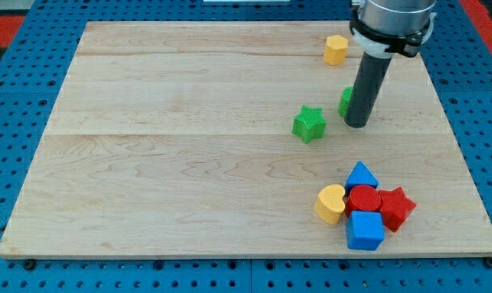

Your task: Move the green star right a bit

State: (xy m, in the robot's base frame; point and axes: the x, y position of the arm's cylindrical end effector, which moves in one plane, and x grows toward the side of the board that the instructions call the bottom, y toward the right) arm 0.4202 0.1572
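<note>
Overhead oblique view of a pale wooden tabletop (189, 163) resting on a blue perforated base (18, 98). The green star (309, 124) lies right of the tabletop's centre, alone on bare wood. The arm carries no gripper, so no released or clenched state applies; it ends in a dark rod whose lower end, my tip (357, 124), rests on the wood to the view's right of the green star, near it but apart from it. A second green block (344, 101), shape not discernible, is partly hidden behind the rod, touching or just beside it on the view's left. A yellow block (336, 50) stands near the view's top, left of the arm's grey collar. Toward the view's bottom right, five blocks form a tight cluster: a yellow heart-like block (330, 203) at its left, a blue triangular block (361, 174) at its top, a red cylinder (363, 198) in the middle, a red star (396, 207) at its right, and a blue cube (365, 230) at its bottom.
</note>
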